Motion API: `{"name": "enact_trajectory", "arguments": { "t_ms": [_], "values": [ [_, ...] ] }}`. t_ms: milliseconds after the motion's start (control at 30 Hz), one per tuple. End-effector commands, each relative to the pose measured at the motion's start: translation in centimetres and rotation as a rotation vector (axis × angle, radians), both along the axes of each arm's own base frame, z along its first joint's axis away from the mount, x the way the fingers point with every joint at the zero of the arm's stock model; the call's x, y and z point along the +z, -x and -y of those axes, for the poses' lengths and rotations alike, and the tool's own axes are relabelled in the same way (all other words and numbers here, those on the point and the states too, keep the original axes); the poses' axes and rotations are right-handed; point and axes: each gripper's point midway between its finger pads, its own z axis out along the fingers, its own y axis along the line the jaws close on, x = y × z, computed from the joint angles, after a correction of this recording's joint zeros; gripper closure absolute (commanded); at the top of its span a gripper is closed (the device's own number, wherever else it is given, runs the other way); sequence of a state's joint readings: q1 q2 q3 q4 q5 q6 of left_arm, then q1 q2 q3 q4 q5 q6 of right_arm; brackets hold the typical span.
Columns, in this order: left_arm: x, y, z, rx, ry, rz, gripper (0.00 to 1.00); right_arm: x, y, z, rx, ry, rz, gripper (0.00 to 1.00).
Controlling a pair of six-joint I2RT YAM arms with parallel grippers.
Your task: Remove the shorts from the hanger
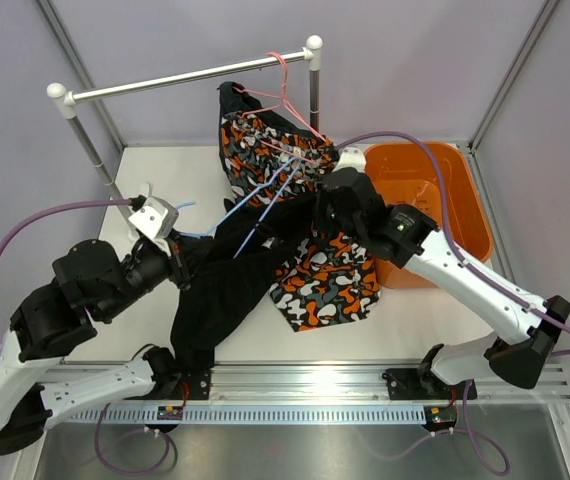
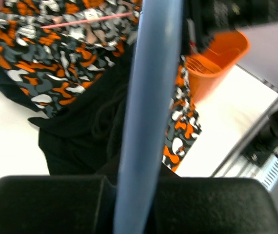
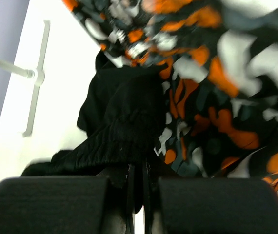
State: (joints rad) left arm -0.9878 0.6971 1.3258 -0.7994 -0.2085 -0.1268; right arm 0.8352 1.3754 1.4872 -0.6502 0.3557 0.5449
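**Shorts half-freed, hangers not yet clear**
Left gripper (image 1: 183, 258) clamps the blue hanger (image 1: 255, 215) at left centre; right gripper (image 1: 337, 205) pinches the black shorts (image 1: 220, 290), which sprawl lower left. The camouflage shorts (image 1: 265, 150) hang on the pink hanger (image 1: 285, 95), upper centre, so by my reading none is fully off.

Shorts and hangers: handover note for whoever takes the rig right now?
Left gripper: shut on the blue hanger.
Right gripper: shut on black shorts, which drape down to the near table edge.
Camouflage shorts: bunched at the pink hanger on the rail, more camo fabric on the table beside the orange bin.
Done: no pair seen clear of the hangers.
To do: free the black pair, then the camo.
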Motion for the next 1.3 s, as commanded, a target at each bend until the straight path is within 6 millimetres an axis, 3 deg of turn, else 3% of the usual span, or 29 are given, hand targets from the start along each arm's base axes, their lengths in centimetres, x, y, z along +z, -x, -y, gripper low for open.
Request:
{"name": "enact_trajectory", "arguments": {
  "t_ms": [0, 100, 233, 367, 467, 533, 600, 633, 733, 767, 800, 833, 933, 1133, 1267],
  "values": [
    [4.0, -2.1, -0.7, 0.135, 0.162, 0.094, 1.00, 2.1, 3.3, -2.4, 0.101, -0.030, 0.056, 1.00],
    [5.4, -4.1, -1.4, 0.257, 0.210, 0.142, 1.00, 2.3, 6.4, -4.9, 0.191, -0.037, 0.062, 1.00],
    [6.8, -6.3, -0.4, 0.335, 0.214, 0.162, 1.00, 1.5, 13.0, -9.6, 0.372, -0.021, 0.058, 1.00],
    [8.3, -8.4, -1.1, 0.474, 0.196, 0.174, 1.00, 1.1, 17.0, -11.3, 0.451, 0.035, 0.056, 1.00],
    [9.0, -10.3, -2.7, 0.616, 0.165, 0.165, 1.00, 1.9, 17.8, -10.6, 0.431, 0.057, 0.072, 1.00],
    [8.3, -11.6, -3.8, 0.668, 0.133, 0.123, 1.00, 3.4, 17.9, -9.5, 0.411, 0.029, 0.086, 1.00],
    [7.8, -12.7, -3.2, 0.635, 0.137, 0.076, 1.00, 4.3, 18.0, -8.5, 0.404, 0.005, 0.098, 1.00],
    [6.9, -13.7, -4.8, 0.681, 0.112, 0.050, 1.00, 5.6, 18.2, -7.5, 0.401, -0.031, 0.109, 1.00],
    [5.2, -15.7, -5.9, 0.661, 0.103, -0.033, 1.00, 7.3, 18.0, -5.3, 0.373, -0.074, 0.135, 1.00],
    [4.3, -16.2, -4.8, 0.591, 0.110, -0.079, 1.00, 7.5, 17.8, -4.4, 0.355, -0.067, 0.143, 1.00],
    [3.6, -16.7, -5.0, 0.574, 0.109, -0.111, 1.00, 7.7, 17.7, -3.9, 0.345, -0.072, 0.147, 1.00],
    [3.1, -17.5, -6.3, 0.596, 0.116, -0.133, 1.00, 8.4, 17.7, -2.9, 0.339, -0.093, 0.154, 1.00],
    [1.4, -19.1, -6.5, 0.516, 0.151, -0.226, 1.00, 9.3, 17.7, -1.1, 0.326, -0.123, 0.172, 1.00],
    [1.2, -20.8, -6.9, 0.461, 0.165, -0.246, 1.00, 9.9, 17.2, 2.0, 0.273, -0.127, 0.195, 1.00],
    [2.4, -21.6, -6.6, 0.418, 0.181, -0.232, 1.00, 10.5, 16.9, 3.5, 0.247, -0.136, 0.213, 1.00]
  ]
}}
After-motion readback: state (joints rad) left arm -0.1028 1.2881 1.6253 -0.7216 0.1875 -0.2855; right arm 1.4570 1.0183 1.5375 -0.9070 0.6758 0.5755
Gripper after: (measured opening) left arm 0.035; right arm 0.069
